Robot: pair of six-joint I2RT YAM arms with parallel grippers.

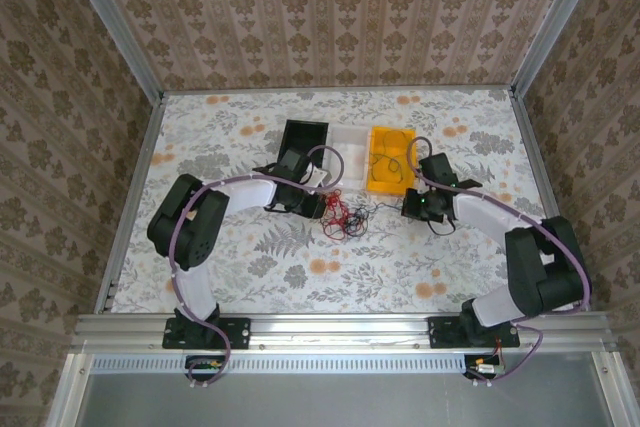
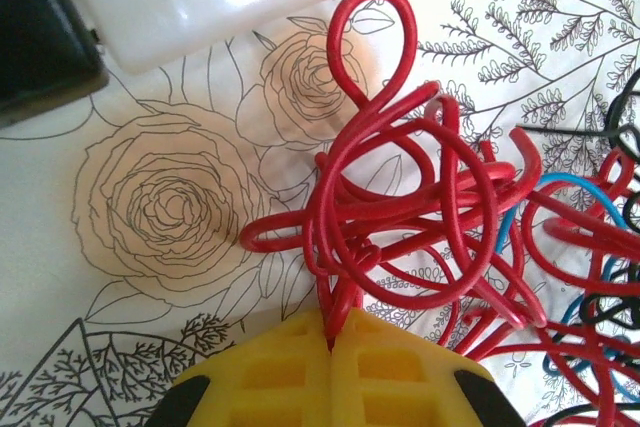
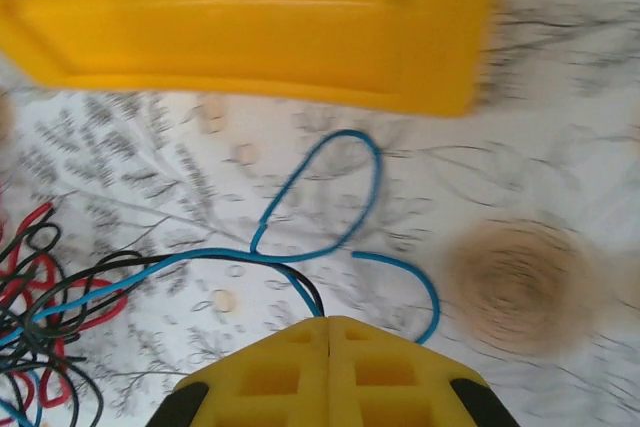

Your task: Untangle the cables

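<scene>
A tangle of cables (image 1: 345, 215) lies mid-tabletop (image 1: 250, 267) between two robot arms, just in front of a row of three bins: a black bin (image 1: 303, 137), a white bin (image 1: 350, 142) and a yellow bin (image 1: 392, 159). The left end effector (image 2: 331, 342) sits at the left edge of the heap. Its yellow fingers are pressed together, pinching a red wire (image 2: 400, 197) that rises from the seam into a knot of loops. The white bin's corner is just beyond the knot. The right end effector (image 3: 328, 325) sits at the heap's right edge, in front of the yellow bin. Its fingers are likewise closed, and a blue wire (image 3: 320, 197) and a black wire (image 3: 300, 282) run in at the tips. The blue wire loops across the floral tabletop and trails left into the red and black snarl.
</scene>
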